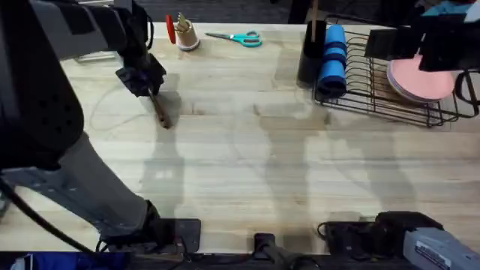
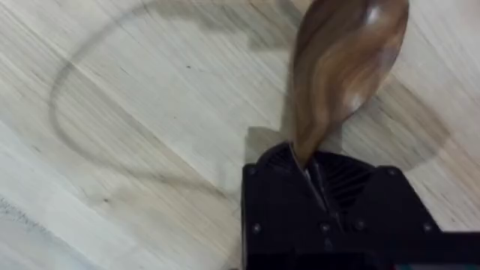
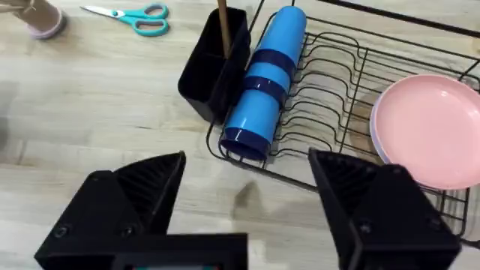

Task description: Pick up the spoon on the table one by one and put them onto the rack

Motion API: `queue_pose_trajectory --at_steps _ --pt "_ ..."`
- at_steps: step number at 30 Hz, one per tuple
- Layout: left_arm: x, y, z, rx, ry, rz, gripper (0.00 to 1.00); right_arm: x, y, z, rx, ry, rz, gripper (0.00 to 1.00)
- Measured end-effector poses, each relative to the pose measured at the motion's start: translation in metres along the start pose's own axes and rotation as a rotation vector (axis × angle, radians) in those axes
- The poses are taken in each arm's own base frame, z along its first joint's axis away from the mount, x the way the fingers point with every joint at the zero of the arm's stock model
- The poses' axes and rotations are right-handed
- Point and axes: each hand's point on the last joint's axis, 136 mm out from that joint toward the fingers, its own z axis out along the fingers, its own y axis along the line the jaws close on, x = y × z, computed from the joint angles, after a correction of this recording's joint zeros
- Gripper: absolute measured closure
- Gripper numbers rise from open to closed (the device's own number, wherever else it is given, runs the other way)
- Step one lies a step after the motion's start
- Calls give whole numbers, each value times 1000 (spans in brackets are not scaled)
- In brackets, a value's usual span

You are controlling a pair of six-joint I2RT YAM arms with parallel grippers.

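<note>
Overhead view: table [image 1: 247, 172], rack [image 1: 375, 90] far right, left gripper [image 1: 150, 88] far left clenched on spoon [image 1: 160, 111] handle, bowl low over wood. Right gripper [image 3: 247, 199] released, near rack. Risks: spoon pivots in thin grip; long carry; snags rack wires.

1. A pair of teal-handled scissors [image 1: 238, 37] lies flat at about 12 o'clock in the overhead view, blades pointing toward 9 o'clock.
2. A small beige holder [image 1: 186, 35] stands just beside the scissors, toward 11 o'clock, with something red [image 1: 170, 28] sticking up at its 9 o'clock side.
3. A blue tumbler [image 1: 331, 61], banded in darker blue, lies on its side at about 1 o'clock.
4. Pink plates [image 1: 420, 79] are stacked toward 2 o'clock, well apart from the scissors.
</note>
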Motion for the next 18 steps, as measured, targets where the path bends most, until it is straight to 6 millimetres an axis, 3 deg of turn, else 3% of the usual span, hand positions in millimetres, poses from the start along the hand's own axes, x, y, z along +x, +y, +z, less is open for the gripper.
queue_pose_trajectory --at_steps 5,18 --pt "-7 -3 -10 -15 21 6 957 0 0 0 0 0 0 9" --pt "-54 -14 -72 -2 -41 -6 957 0 0 0 0 0 0 9"
